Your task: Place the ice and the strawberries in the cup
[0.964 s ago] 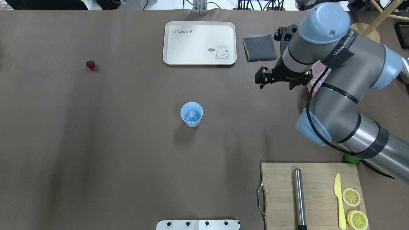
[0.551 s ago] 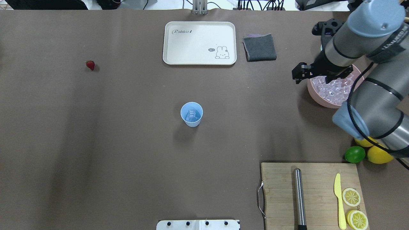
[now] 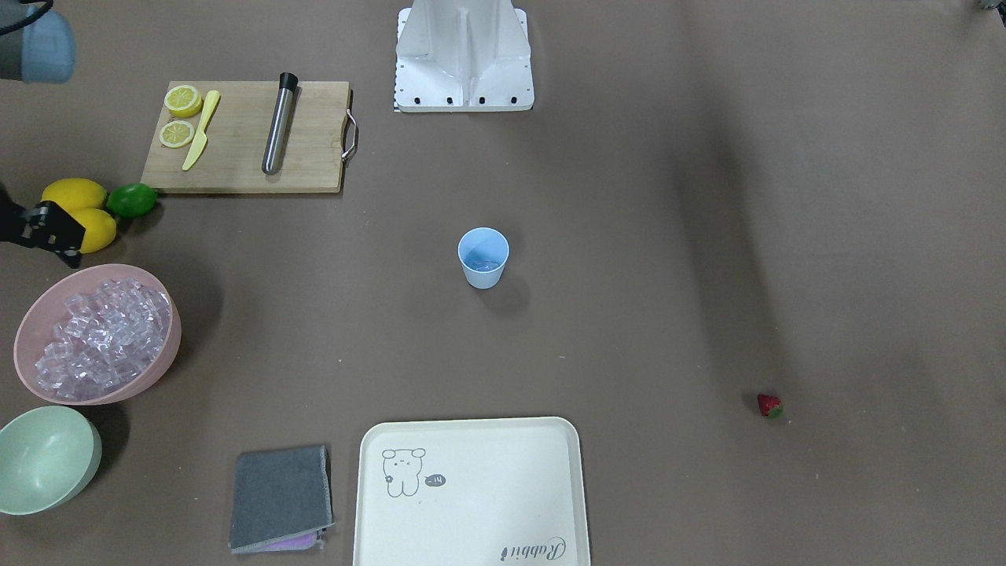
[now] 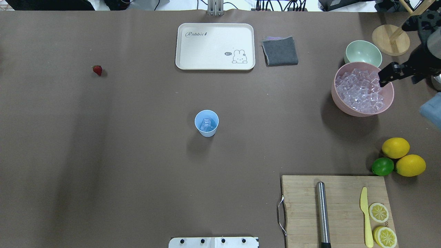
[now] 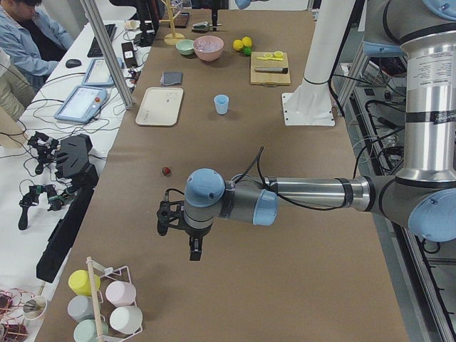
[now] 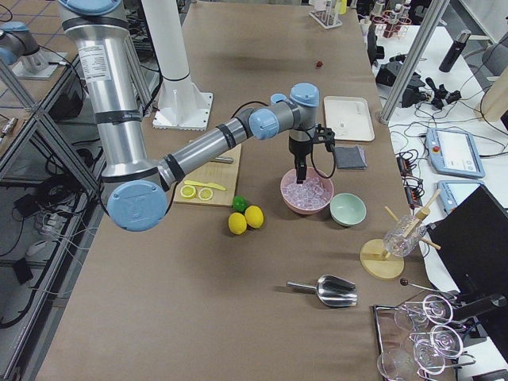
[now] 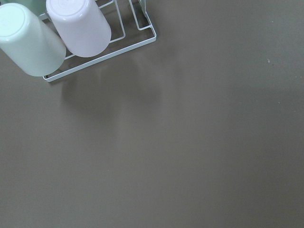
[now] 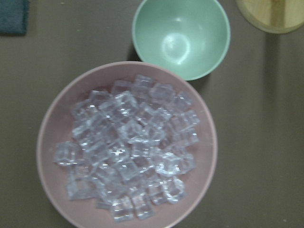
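Note:
The light blue cup (image 4: 206,133) stands mid-table, with a clear ice cube (image 4: 206,123) inside it. A heap of ice (image 4: 360,91) fills the pink bowl (image 4: 339,103) at the far right; the right wrist view looks straight down on that ice (image 8: 128,147). My right gripper (image 4: 386,76) hangs above the bowl's right rim, open, with nothing between its fingers. One red strawberry (image 4: 97,70) lies alone at the far left. My left gripper (image 5: 178,222) shows only in the exterior left view, low over the table short of the strawberry (image 5: 166,171); I cannot tell its state.
A cream tray (image 4: 215,65) and a folded grey cloth (image 4: 279,51) lie at the back. A pale green bowl (image 4: 362,53) sits behind the pink one. Two lemons (image 4: 403,156), a lime (image 4: 382,166) and a cutting board (image 4: 337,210) occupy the right front. A wire cup rack (image 7: 102,40) is near my left wrist.
My right arm has swung from left of the pink bowl rightward to over its right rim, uncovering the bowls, lemons and lime. The cup and strawberry have not moved.

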Tool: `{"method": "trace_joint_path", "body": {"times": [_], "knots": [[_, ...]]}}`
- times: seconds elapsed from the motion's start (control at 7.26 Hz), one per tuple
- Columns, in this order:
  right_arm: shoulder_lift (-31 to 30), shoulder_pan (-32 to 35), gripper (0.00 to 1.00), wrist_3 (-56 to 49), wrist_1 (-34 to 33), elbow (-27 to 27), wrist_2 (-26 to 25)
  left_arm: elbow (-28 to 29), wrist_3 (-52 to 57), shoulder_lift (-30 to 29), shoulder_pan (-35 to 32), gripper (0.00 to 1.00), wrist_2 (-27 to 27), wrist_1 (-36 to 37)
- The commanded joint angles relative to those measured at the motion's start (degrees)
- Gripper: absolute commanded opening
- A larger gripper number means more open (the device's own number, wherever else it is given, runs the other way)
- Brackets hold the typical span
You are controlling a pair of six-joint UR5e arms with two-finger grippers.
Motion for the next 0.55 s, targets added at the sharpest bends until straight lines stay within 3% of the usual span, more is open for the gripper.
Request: {"method": "trace_joint_path", "body": {"times": [0.0, 0.41], "knots": [[-4.7, 8.1, 1.0, -10.5, 0.0, -1.4, 1.0, -0.7, -0.1, 0.0, 0.1, 0.98, -0.1, 0.1], [-6.7, 11.7, 1.0, -15.2, 0.0, -2.3, 1.1, -2.1, -0.1, 0.1, 0.2, 0.98, 0.1, 0.3]]}}
